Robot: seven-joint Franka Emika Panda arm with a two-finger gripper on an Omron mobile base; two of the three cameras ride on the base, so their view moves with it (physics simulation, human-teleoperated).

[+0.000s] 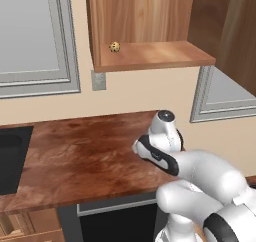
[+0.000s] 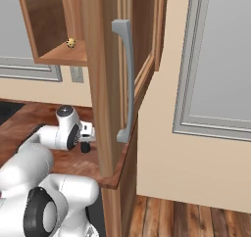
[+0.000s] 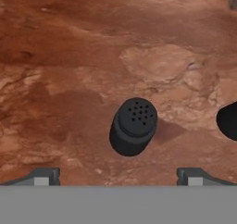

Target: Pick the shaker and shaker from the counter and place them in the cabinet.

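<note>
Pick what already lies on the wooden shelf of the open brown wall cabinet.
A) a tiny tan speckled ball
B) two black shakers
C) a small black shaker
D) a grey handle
A: a tiny tan speckled ball rests on the shelf of the brown wood wall cabinet, while a small black tapered shaker with a perforated top stands on the reddish-brown counter.

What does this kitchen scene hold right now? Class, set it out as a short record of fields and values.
counter: reddish-brown surface, arm bent low over its right end
shaker: black, holed top, stands upright on the counter, ahead of the finger tips in the hand view
second shaker: dark shape cut off at the hand view's right edge
gripper: above the shaker, jaws spread, holding nothing
cabinet: open wooden wall cabinet
speckled ball: tan, on the cabinet shelf at its left
sink: dark basin at the counter's left
</note>
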